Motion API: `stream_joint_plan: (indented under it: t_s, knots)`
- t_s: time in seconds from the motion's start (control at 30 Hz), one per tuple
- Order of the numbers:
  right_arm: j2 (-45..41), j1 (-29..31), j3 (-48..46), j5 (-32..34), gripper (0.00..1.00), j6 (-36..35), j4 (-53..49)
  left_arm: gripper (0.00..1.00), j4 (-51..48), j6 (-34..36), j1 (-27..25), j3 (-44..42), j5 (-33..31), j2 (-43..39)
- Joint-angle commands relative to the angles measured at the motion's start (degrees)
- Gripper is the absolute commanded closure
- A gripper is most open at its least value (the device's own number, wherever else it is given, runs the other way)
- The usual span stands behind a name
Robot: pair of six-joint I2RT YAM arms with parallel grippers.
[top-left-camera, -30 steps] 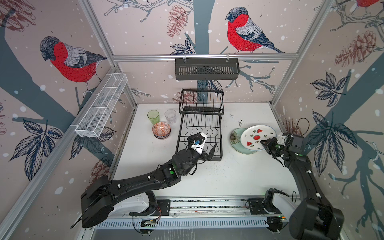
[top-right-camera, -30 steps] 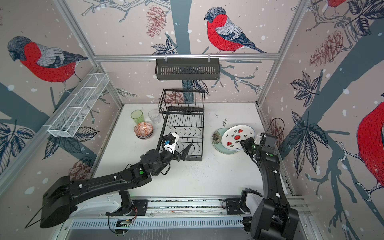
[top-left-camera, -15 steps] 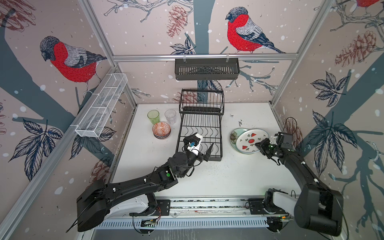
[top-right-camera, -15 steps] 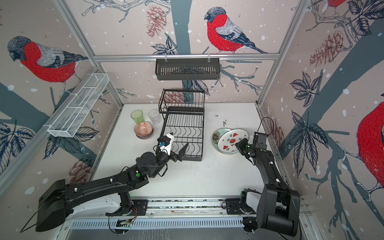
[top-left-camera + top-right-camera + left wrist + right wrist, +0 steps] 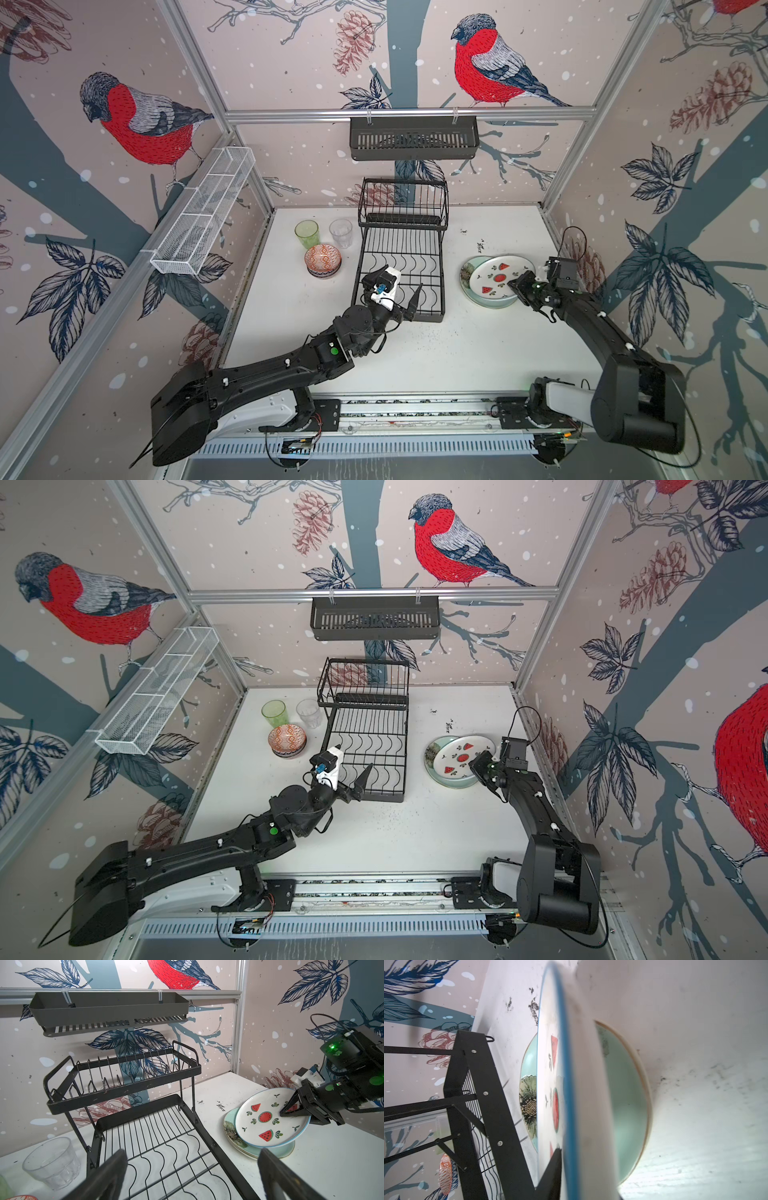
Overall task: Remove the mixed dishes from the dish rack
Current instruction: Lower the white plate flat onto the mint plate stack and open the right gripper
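The black wire dish rack (image 5: 441, 274) (image 5: 405, 754) (image 5: 212, 1145) stands empty at the table's middle. My right gripper (image 5: 517, 286) (image 5: 478, 766) (image 5: 291, 1113) (image 5: 566, 1167) is shut on the rim of the watermelon plate (image 5: 496, 276) (image 5: 459, 756) (image 5: 268, 1120) (image 5: 550, 1084). That plate lies tilted on the mint flower plate (image 5: 469, 274) (image 5: 434, 754) (image 5: 232, 1132) (image 5: 623, 1095). My left gripper (image 5: 401, 291) (image 5: 351, 766) (image 5: 192, 1176) hovers open and empty over the rack's lower grid. Left of the rack stand stacked patterned bowls (image 5: 322, 257) (image 5: 286, 739), a green tumbler (image 5: 307, 233) and a clear tumbler (image 5: 340, 232) (image 5: 52, 1159).
A black slotted metal basket (image 5: 413, 139) (image 5: 108, 1012) hangs on the back rail above the rack. A long white mesh basket (image 5: 203, 212) hangs on the left wall. The white table (image 5: 457, 353) runs bare toward its front edge, and the right wall is close behind my right arm.
My right gripper has carried the watermelon plate left and down onto the mint plate. My left gripper drifted slightly left over the rack and stayed open.
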Motion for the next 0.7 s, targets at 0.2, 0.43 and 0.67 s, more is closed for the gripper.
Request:
stream_joint_plan:
  t_s: [0.2,0.43,0.67]
  knots:
    - [3.66,0.97,1.12,0.77,0.47,-1.59,-0.26,0.02,1.99,0.29,0.08,-0.32,-2.44,-0.25]
    - [5.00,1.55,3.02,2.62,0.37,-2.31,-2.12,0.02,1.71,0.47,0.08,-0.49,-2.92,-0.26]
    - [6.99,4.35,5.02,5.71,0.30,-1.82,-3.13,0.02,1.68,0.47,0.09,-0.58,-3.32,-0.15]
